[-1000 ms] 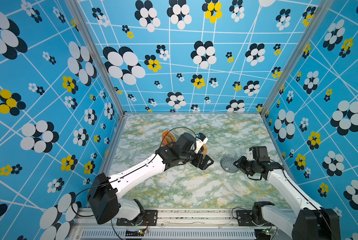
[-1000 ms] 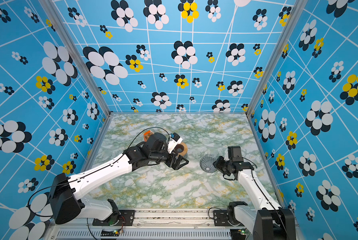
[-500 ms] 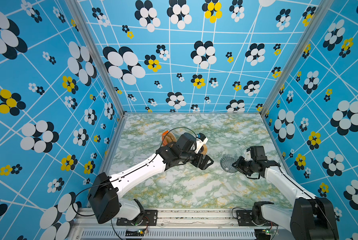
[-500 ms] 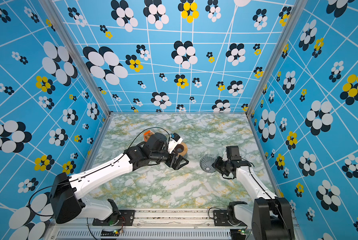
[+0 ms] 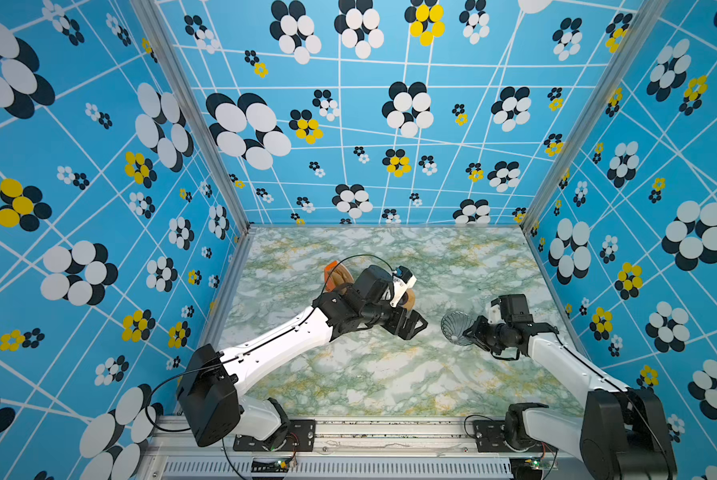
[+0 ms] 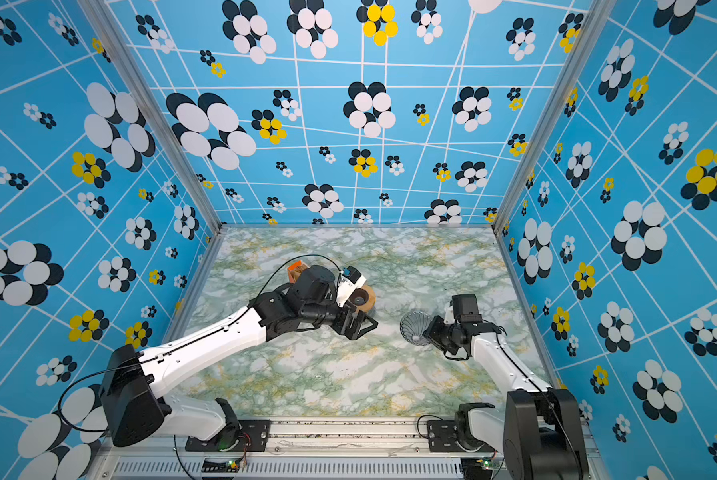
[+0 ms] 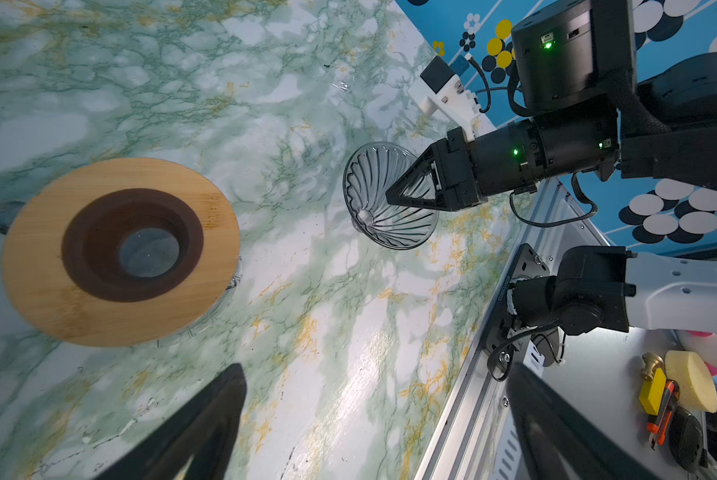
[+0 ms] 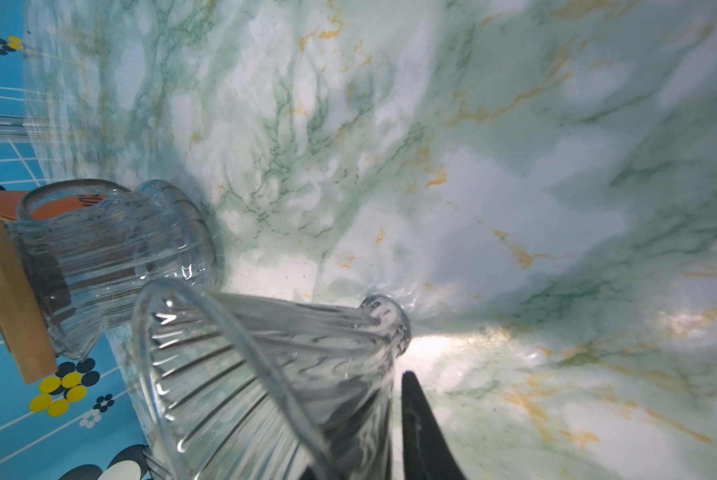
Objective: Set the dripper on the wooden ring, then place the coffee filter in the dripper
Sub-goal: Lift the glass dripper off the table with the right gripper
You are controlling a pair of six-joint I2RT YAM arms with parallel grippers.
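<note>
Top views first: pinching down on the glass wall of the dripper (image 5: 454, 328) with the right gripper (image 5: 469, 332), narrowing from a wider gap a second ago, off to the right of the wooden ring (image 6: 363, 296). Keeping the left gripper (image 5: 410, 326) spread wide and empty just in front of that ring. Not spotting any loose coffee filter, only glimpsing the orange packet (image 5: 331, 270) behind the ring. Left wrist now: showing the dripper upright, mouth facing up. Right wrist: clamping ribbed glass between dark fingers (image 8: 423, 424). Probably securing the dripper before fetching a filter.
</note>
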